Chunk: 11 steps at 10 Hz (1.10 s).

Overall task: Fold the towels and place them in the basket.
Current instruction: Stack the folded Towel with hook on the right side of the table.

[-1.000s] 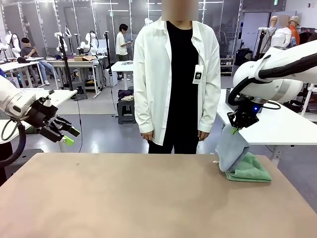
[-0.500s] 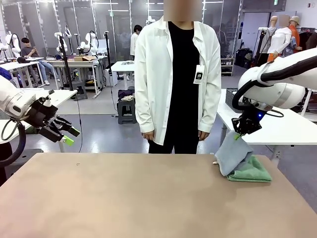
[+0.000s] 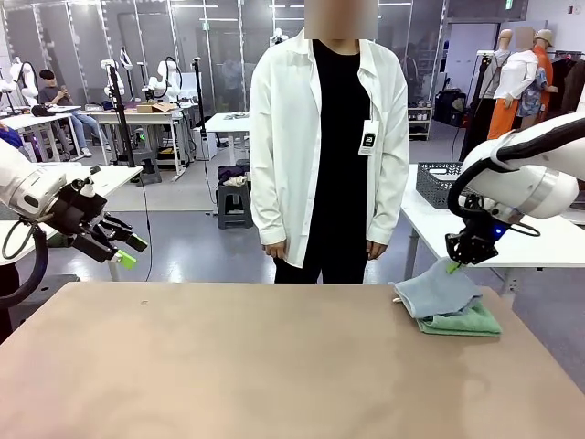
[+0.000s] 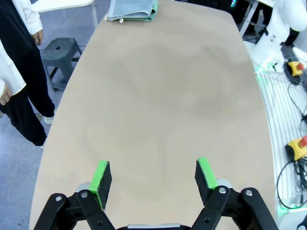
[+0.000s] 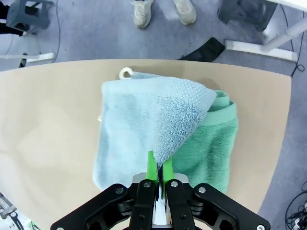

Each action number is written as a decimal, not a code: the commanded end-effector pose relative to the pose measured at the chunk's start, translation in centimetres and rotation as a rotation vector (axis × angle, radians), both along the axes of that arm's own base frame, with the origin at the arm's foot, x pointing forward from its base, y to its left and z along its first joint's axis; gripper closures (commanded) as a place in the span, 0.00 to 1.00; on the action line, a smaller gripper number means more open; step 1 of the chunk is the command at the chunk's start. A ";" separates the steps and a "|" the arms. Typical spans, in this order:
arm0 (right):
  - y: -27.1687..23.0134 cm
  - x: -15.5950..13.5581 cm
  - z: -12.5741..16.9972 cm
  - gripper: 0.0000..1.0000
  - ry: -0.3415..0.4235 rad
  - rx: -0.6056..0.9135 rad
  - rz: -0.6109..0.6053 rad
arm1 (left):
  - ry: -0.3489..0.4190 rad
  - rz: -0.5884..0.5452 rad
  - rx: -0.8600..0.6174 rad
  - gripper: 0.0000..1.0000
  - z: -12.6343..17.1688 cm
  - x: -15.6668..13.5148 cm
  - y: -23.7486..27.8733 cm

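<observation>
Place: robotics lab.
Evidence: rows of white worktables [image 3: 137, 117] with mounted white robot arms [image 3: 169, 78], seated worker [image 3: 59, 101], grey concrete floor [image 3: 183, 242].

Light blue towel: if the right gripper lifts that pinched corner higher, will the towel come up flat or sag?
Probably sag: the light blue towel already drapes from the right gripper in a soft peak. Its terry pile looks grippy, so it may drag the green towel beneath.

Fluffy terry towels [image 5: 144, 120], matt table [image 3: 228, 366]
</observation>
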State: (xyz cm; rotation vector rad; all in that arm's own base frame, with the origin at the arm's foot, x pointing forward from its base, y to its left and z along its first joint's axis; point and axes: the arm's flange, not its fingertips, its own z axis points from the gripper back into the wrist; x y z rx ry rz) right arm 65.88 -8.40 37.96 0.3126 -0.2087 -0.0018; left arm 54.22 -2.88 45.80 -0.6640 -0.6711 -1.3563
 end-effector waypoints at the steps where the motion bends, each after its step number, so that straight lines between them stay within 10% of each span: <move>1: -2.1 1.0 -0.8 0.95 0.015 0.020 0.039 | -0.002 0.000 -0.001 0.12 0.1 0.0 0.0; 5: -4.8 2.5 -3.7 0.91 0.069 0.041 0.071 | -0.002 0.000 -0.001 0.12 0.1 0.0 0.0; 11: -6.3 2.0 -2.6 0.31 0.116 -0.006 0.060 | -0.002 0.000 -0.001 0.12 0.1 0.0 0.0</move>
